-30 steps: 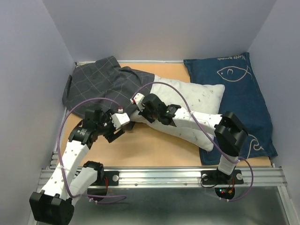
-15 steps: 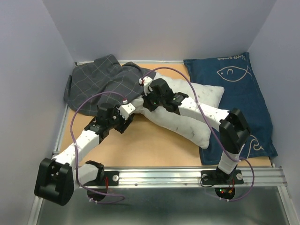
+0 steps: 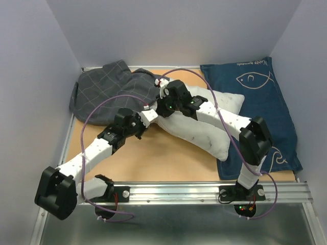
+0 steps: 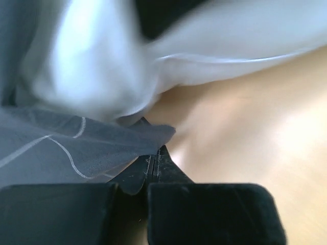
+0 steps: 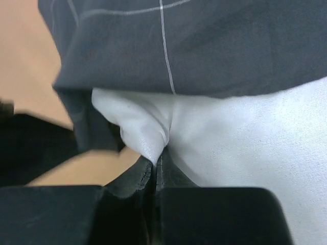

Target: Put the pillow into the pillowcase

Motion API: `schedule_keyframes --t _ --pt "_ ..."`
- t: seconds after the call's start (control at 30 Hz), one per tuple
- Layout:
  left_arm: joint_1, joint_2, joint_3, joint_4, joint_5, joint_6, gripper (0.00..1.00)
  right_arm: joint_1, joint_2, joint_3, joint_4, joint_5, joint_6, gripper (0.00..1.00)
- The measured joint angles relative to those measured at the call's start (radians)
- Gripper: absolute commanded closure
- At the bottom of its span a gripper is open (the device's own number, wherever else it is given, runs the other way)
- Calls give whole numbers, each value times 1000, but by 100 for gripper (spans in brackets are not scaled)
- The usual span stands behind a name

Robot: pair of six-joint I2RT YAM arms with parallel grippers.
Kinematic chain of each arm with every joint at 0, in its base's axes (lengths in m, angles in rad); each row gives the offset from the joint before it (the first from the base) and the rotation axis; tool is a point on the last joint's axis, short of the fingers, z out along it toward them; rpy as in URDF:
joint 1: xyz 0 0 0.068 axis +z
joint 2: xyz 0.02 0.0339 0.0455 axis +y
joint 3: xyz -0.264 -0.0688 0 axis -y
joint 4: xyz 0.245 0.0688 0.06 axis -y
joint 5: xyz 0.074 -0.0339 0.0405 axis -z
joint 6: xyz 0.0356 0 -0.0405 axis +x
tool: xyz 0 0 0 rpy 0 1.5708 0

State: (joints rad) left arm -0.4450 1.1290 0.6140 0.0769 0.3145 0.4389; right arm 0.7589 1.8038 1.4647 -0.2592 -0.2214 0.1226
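One navy cloth (image 3: 260,97) with white fish drawings lies along the desk's (image 3: 153,158) right edge, its left border partly under the pillow (image 3: 196,133). Of my two arms, the right arm (image 3: 225,118) stretches across the pillow and covers a strip of it. The left arm (image 3: 94,153) reaches in from the near left corner. The one pillow lies slantwise across the desk's middle. Its far-left end is hidden inside the mouth of the one pillowcase (image 3: 104,89), which is bunched in the far left corner. My right jaws are clamped on a fold of pillow right at that mouth. My left jaws, just beside them, are pressed together on the pillowcase's hem. That wrist view is blurred, so I cannot tell how much fabric is caught.
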Motion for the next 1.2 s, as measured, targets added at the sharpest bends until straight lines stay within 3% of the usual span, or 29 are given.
schedule_keyframes --t 0.2,0.33,0.6,0.83,1.03,1.2 --pt "-212 -37 206 -158 66 -3 100 -18 69 123 -30 -29 76 100" --pt "-242 -37 298 -205 96 -13 100 -35 94 178 -32 -74 148 99" --pt "-137 -50 335 -338 175 -41 100 -106 97 185 -20 -284 282 100" --pt "4 9 743 -484 204 -87 100 -142 64 188 50 -529 444 99" --pt "8 52 962 -482 251 -152 100 -114 31 267 112 -710 673 99" --pt "8 85 922 -377 272 -181 100 -130 80 301 197 -793 784 99"
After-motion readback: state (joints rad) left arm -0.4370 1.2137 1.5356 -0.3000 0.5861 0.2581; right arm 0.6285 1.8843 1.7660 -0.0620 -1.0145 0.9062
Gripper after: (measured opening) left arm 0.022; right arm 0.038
